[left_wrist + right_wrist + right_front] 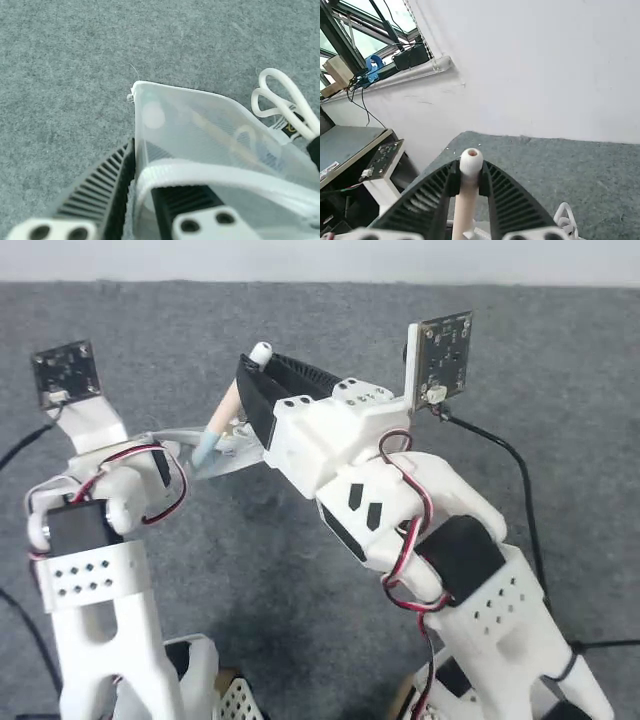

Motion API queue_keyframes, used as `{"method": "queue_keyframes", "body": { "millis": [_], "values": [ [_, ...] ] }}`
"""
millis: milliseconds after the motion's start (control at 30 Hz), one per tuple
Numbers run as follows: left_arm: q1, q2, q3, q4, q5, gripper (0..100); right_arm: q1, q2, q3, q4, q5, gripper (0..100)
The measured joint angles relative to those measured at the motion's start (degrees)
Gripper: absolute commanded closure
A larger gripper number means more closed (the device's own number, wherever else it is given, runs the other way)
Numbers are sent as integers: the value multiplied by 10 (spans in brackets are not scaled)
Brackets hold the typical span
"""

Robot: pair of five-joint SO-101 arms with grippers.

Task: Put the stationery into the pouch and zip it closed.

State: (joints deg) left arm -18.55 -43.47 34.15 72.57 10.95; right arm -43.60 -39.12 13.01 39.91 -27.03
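Note:
A translucent mesh pouch with a white zip tape hangs above the grey mat, its mouth rim pinched between the black fingers of my left gripper. Its white cord pull loops off one end. In the high view the pouch sits between the two arms. My right gripper is shut on a beige pen with a white end cap. The pen is tilted, and its light blue tip is at the pouch mouth. A long pale shape shows through the mesh.
Grey carpet-like mat covers the table up to a white wall. A black cable runs along the right arm. The right arm's camera board stands close to the right gripper.

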Motion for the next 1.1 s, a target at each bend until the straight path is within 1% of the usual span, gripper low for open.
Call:
{"method": "queue_keyframes", "body": {
  "millis": [133, 233, 400, 633, 700, 867, 1000, 1100],
  "values": [
    [0, 0, 0, 0, 0, 988, 24, 0, 53, -62, 0, 992],
    [0, 0, 0, 0, 0, 988, 36, 0, 101, -105, 27, 992],
    [0, 0, 0, 0, 0, 988, 25, -1, 186, -195, 72, 992],
    [0, 1, 4, 0, 0, 988, -32, -21, 295, -307, 184, 992],
    [0, 1, 4, 0, 0, 988, -55, -14, 342, -324, 226, 992],
    [0, 1, 4, 0, 0, 988, -82, -6, 425, -379, 315, 992],
    [1, 1, 4, 0, 0, 988, -88, -5, 469, -431, 363, 990],
    [1, 1, 4, 0, 0, 988, -89, -5, 484, -457, 375, 988]
  ]
}}
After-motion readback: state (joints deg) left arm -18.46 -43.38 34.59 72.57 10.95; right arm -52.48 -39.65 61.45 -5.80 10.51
